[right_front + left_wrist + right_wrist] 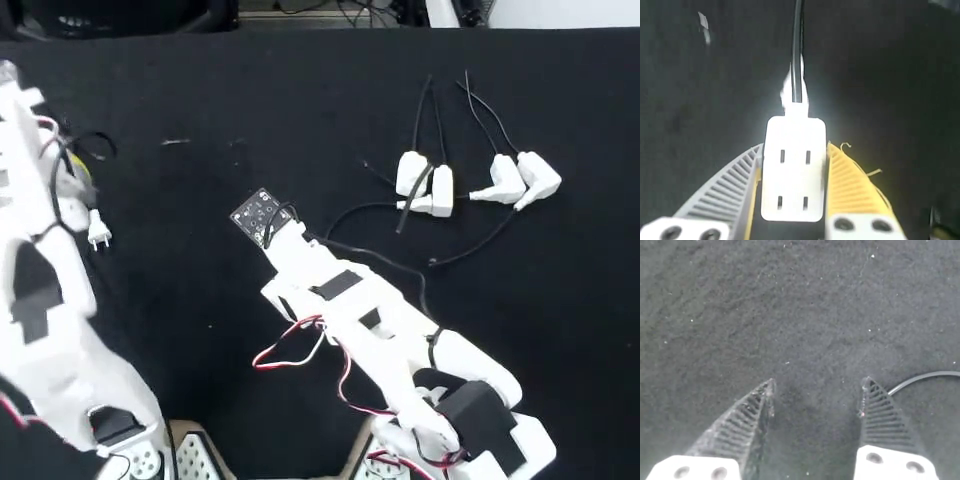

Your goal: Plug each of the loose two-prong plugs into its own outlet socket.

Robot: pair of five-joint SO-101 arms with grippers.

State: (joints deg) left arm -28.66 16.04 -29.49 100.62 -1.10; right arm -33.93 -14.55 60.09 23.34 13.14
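The left gripper [795, 146] is pinched on a white outlet block [794, 172]. Its grey finger [725, 185] and yellow finger [850, 185] press the block's two sides, and a black cord [797, 50] runs off the far end. The left arm [40, 300] stands along the table's left edge.

The right gripper [817, 382] is spread wide, holding nothing, above the black cloth [790, 315]. The right arm [370, 320] stretches from the near edge toward mid-table.

Four white corded pieces [438, 190], plugs or sockets I cannot tell, lie clustered at the far right, well apart from both arms.
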